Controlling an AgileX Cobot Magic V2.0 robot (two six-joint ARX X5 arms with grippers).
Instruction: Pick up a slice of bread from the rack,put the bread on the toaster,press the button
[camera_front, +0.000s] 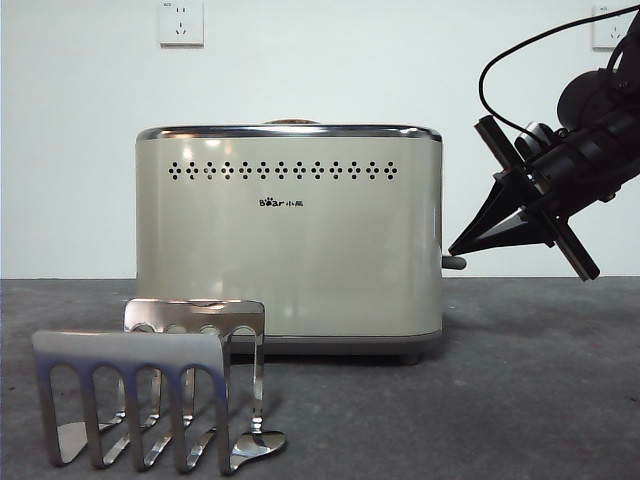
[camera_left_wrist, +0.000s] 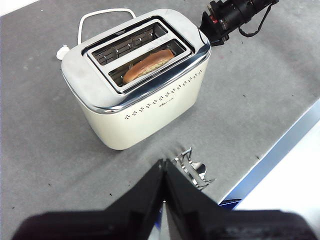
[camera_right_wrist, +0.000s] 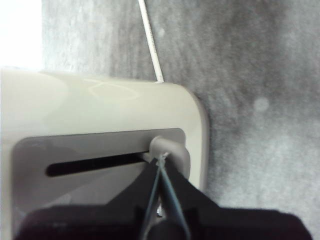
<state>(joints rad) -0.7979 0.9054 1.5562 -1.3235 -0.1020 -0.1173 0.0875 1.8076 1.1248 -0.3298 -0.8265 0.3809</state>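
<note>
The cream toaster stands mid-table, and the slice of bread sits down in its near slot, the crust just showing over the chrome rim. Low in front of the toaster stands the silver rack with no bread in it. My right gripper is shut, its tips pressed on the grey button lever at the end of the slot in the toaster's end panel. My left gripper is shut on nothing, hovering high over the rack in front of the toaster.
A white power cord with its plug lies on the grey table behind the toaster. The table's front edge runs close by the rack. Two wall sockets sit on the white wall behind.
</note>
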